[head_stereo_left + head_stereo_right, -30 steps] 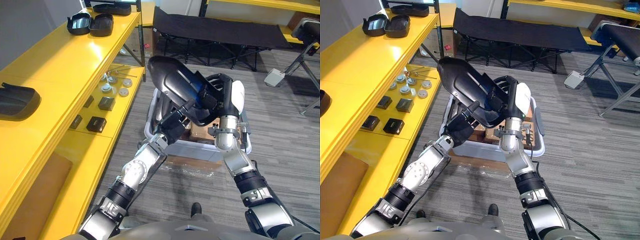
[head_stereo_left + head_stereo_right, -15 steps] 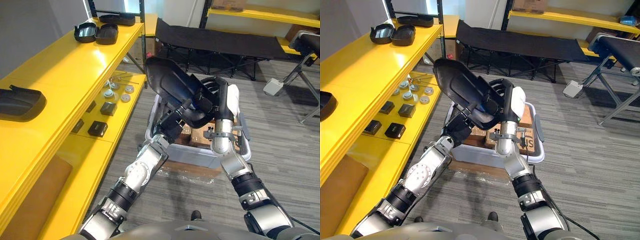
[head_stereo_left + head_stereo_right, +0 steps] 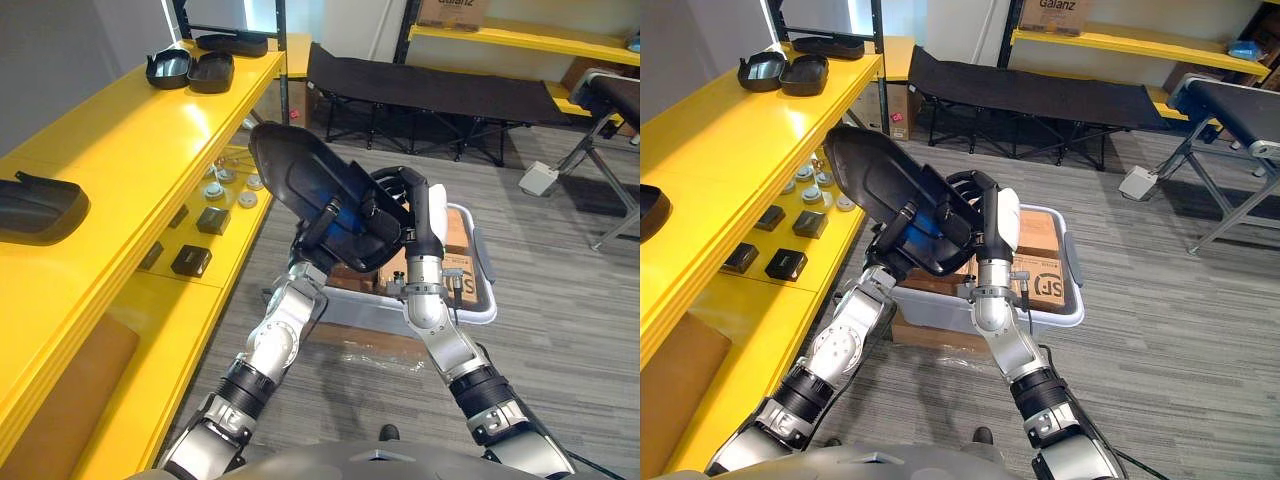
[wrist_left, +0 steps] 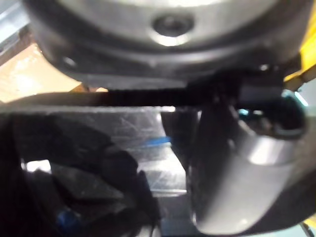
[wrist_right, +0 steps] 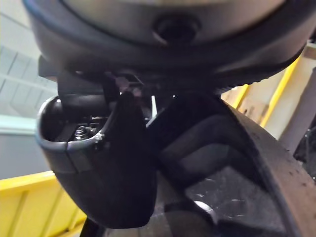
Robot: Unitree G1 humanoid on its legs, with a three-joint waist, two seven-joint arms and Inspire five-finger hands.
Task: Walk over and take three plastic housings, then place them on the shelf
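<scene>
Fingers (image 3: pixel 322 212) of the left hand (image 3: pixel 313 238) and of the right hand (image 3: pixel 420 200) are curled on one black plastic housing (image 3: pixel 295 170), holding it raised (the right hand has a white cover). Below the fingers stands a grey bin (image 3: pixel 482 300) with cardboard boxes (image 3: pixel 456 228). Left of them, further, is the yellow shelf (image 3: pixel 150 130), where other housings (image 3: pixel 38 205) lie.

Yellow shelf (image 3: pixel 130 140) with black housings (image 3: pixel 208 72)
</scene>
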